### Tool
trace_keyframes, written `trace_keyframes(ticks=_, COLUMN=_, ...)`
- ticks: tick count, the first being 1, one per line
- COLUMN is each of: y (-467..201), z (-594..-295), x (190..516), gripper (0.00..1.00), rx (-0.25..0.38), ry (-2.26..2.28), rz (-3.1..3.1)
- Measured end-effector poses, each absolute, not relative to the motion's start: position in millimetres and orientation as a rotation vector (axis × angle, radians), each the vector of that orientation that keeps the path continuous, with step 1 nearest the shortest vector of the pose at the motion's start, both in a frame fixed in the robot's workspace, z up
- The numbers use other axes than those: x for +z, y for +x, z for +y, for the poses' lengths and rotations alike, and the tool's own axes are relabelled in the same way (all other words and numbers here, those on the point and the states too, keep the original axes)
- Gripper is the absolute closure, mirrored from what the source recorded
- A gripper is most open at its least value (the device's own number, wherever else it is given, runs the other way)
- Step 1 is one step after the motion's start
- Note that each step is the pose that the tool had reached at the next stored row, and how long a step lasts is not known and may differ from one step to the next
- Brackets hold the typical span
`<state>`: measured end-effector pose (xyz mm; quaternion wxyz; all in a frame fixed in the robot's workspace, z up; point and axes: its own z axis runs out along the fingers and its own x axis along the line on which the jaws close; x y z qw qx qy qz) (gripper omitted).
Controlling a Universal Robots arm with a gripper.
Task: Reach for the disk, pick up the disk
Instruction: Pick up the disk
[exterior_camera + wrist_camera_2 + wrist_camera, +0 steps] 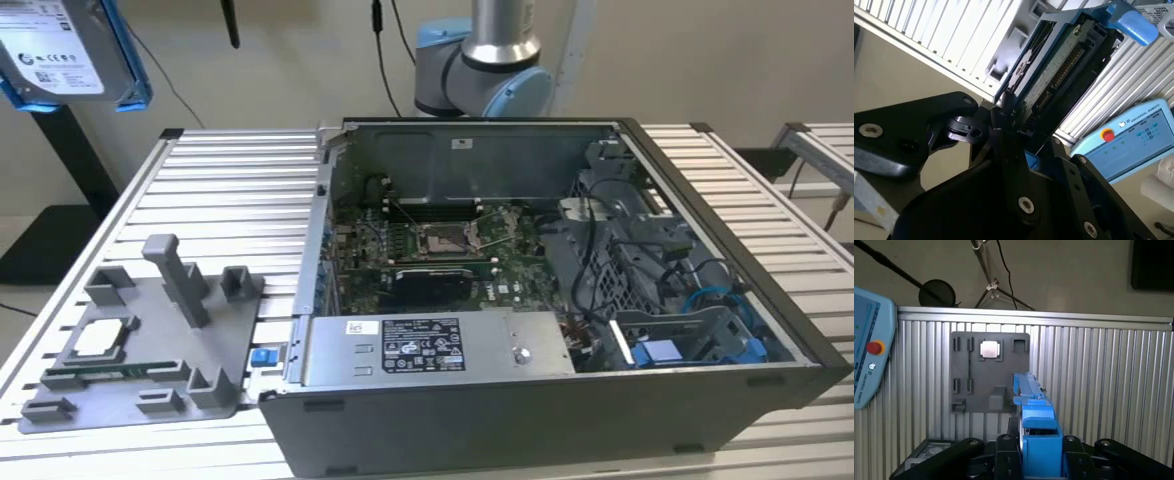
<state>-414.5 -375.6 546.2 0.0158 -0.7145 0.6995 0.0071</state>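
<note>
- The gripper's black, hinged metal finger links (1040,445) lie nearest the lens in both wrist views. They are drawn in tight on the blue bracket, with no gap showing on either side.
- The disk (60,50), a flat silver-grey hard drive with a white label in a bright blue plastic bracket, is clamped by one end. In the first wrist view it juts edge-on away from the fingers. In the second wrist view its connector edge is bared.
- In the exterior view it hangs in the air at the upper corner on the exterior view's left, touching nothing but the gripper.
- Step in hand: reaching looks finished and the pick-up looks done, since the disk is off every surface.
- Further motion calls for a steady clamp. With one end held and the rest overhanging, a jolt could lever the disk loose.
- Seen past the disk in the first wrist view is a flat grey plastic fixture plate (984,377), well apart from it. The plate carries a small square silver chip (990,349).
- The ribbed aluminium table (227,190) runs open around that plate.
- The open dark-grey computer case (534,420) stands beside the plate, toward the exterior view's right. Its raised walls are the nearest hard edge to mind.
- A pale blue control pendant with a red button (1134,135) lies off the table's edge.
</note>
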Motion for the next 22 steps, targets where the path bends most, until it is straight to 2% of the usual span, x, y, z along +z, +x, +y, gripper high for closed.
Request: trace_keyframes(ticks=22, y=-365.8, z=-375.6, x=546.2, gripper=1.00, rx=0.024, ry=-2.221, rz=2.175)
